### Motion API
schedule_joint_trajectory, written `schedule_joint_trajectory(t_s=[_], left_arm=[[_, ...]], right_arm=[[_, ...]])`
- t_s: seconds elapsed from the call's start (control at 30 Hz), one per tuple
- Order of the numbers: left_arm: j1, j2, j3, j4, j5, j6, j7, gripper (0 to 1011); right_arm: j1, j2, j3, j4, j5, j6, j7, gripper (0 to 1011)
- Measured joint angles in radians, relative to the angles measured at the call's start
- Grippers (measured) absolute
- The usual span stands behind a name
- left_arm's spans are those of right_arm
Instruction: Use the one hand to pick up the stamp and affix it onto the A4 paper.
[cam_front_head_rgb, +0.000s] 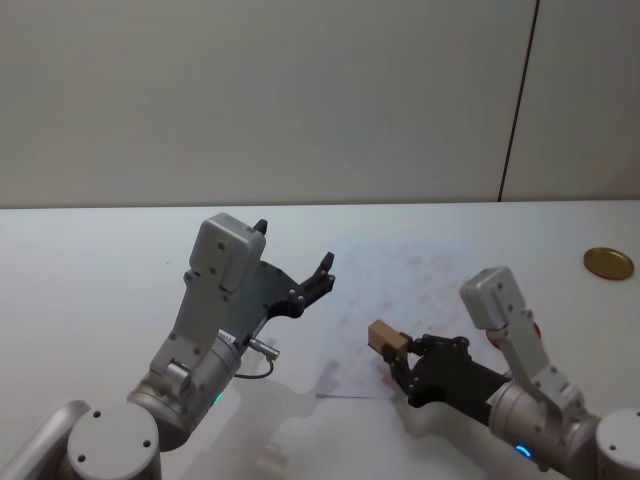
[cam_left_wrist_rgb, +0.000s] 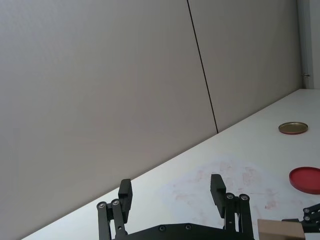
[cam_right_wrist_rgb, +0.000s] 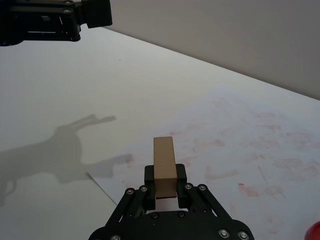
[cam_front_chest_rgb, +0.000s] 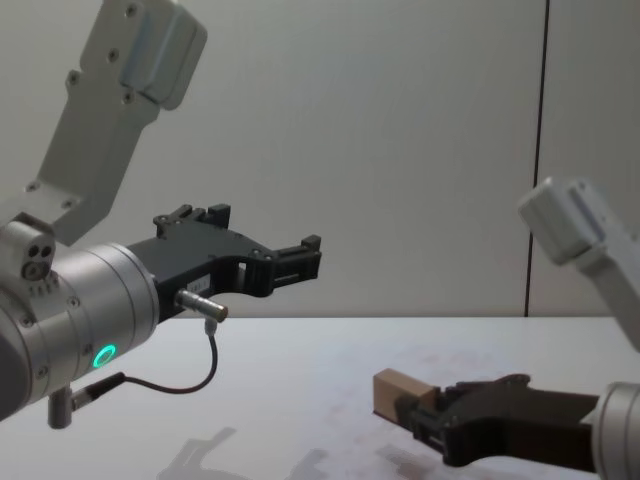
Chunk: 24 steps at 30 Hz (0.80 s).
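"White table (cam_front_head_rgb: 100, 260), pale panelled wall behind: whose claw is over the A4 paper (cam_front_head_rgb: 440, 280)?"
"Mine. Pictured, my right gripper (cam_front_head_rgb: 398, 347), closed on the stamp (cam_front_head_rgb: 382, 334), holds the tan block out over the sheet's near corner, on the side toward my left arm. From the chest view it looks clear of the paper, not pressing, though I cannot be sure of the gap."
"Why grip it by one end?"
"So the far end and the underside are free of my fingers. I judge the printing face has to meet the sheet flat, and the pink marks across the paper suggest where prints go."
"And the other arm?"
"My left gripper (cam_left_wrist_rgb: 171, 192) hangs raised above the table, left of the sheet, fingers spread and holding nothing. The job asks for one hand, so it is parked out of the way."
"What else is on the table?"
"A red disc (cam_left_wrist_rgb: 306, 179) near the sheet and a gold disc (cam_front_head_rgb: 608, 263) farther off, both well apart from the stamp. Next, as I read it: lower straight down and press"
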<state>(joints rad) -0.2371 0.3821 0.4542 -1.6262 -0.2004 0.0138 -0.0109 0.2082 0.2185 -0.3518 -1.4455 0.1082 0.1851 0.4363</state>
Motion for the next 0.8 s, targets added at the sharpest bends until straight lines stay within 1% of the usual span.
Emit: schedule_joint_trajectory(t_s=[0.37, 0.8], left_arm=[[0.000, 0.000, 0.000, 0.000, 0.000, 0.000, 0.000, 993], [0.000, 0.000, 0.000, 0.000, 0.000, 0.000, 0.000, 993]], right_arm=[[0.016, -0.020, -0.018, 0.035, -0.029, 0.021, -0.003, 216], [0.031, -0.027, -0.025, 0.061, -0.047, 0.045, 0.007, 217]])
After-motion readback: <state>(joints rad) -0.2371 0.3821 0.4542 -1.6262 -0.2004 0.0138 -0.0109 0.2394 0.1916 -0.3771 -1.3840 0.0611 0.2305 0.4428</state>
